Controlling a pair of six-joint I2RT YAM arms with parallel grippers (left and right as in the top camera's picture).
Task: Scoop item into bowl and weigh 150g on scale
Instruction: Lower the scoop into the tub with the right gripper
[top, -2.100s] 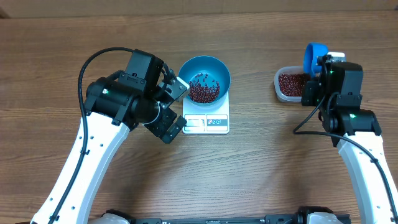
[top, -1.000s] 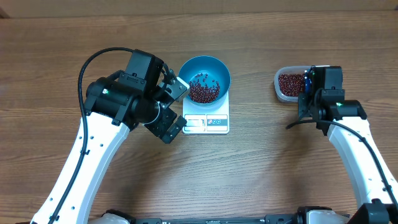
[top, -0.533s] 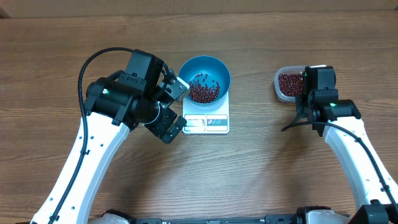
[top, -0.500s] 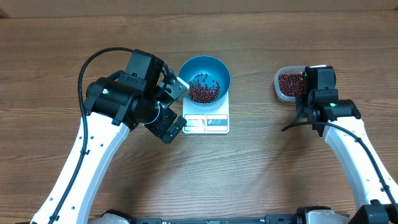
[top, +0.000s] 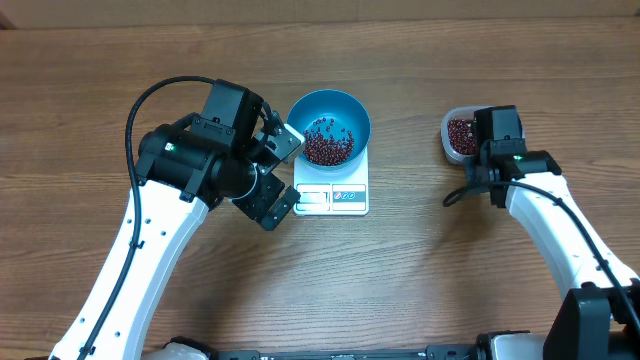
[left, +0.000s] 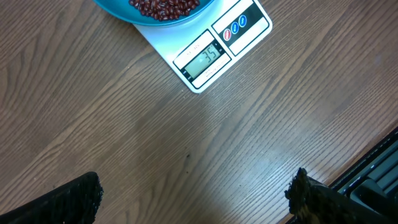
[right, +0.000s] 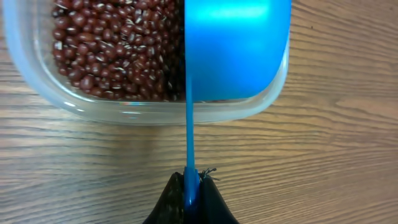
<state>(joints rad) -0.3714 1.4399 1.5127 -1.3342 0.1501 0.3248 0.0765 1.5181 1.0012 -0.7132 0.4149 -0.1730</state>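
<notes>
Right wrist: right gripper (right: 191, 186) clamped on scoop (right: 236, 50) handle, at tub (right: 155, 112), table's 3 o'clock. Tub's beans (right: 118, 50) loose, light, roll easily; take by scoop, carry level. At 9 o'clock of scale (top: 332, 198) and bowl (top: 330, 105), left gripper (top: 283, 176) jaws apart.

The left arm (top: 150, 250) comes in from the bottom left of the overhead view, its white link slanting up and inward to the bulky black left wrist (top: 200, 160). The left gripper (top: 290, 172) points toward the right with its jaws spread wide and nothing between them; in the left wrist view its two dark fingertips (left: 74, 199) sit at opposite lower corners, well apart. The right arm (top: 560, 240) comes in from the bottom right, its white forearm angling up and inward to the black right wrist (top: 497, 135), which tips steeply downward. The right gripper (right: 191, 186) is pinched tight, clamped on the thin handle of a blue scoop (right: 236, 50)
</notes>
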